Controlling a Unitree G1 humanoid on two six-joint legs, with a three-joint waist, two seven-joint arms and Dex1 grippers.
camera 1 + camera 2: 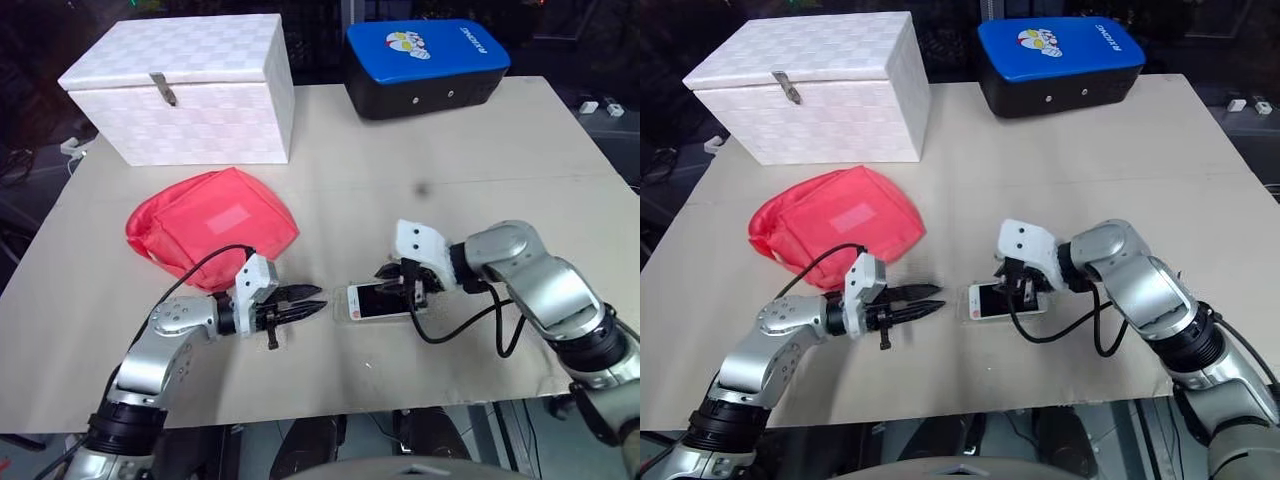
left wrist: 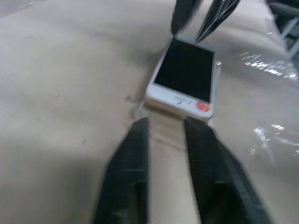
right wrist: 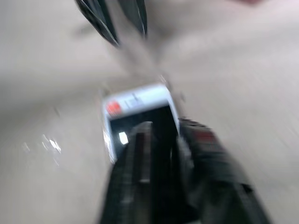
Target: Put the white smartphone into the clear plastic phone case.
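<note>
The phone (image 1: 380, 301) lies flat, stiff and slick, probably best pinched at its long edges; both the left gripper (image 1: 308, 306) and right gripper (image 1: 410, 291) are slightly open, holding nothing

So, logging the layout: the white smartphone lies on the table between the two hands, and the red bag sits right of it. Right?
Not quite. The red bag sits left of the white smartphone, as the left eye view shows. The phone does lie on the table between the left hand and the right hand.

Both arms gleam in brushed silver with black joint bands. The left end effector (image 1: 310, 305) carries two tapered black fingers behind a white wrist housing, the right end effector (image 1: 408, 288) likewise, each trailing a looping black cable.
</note>
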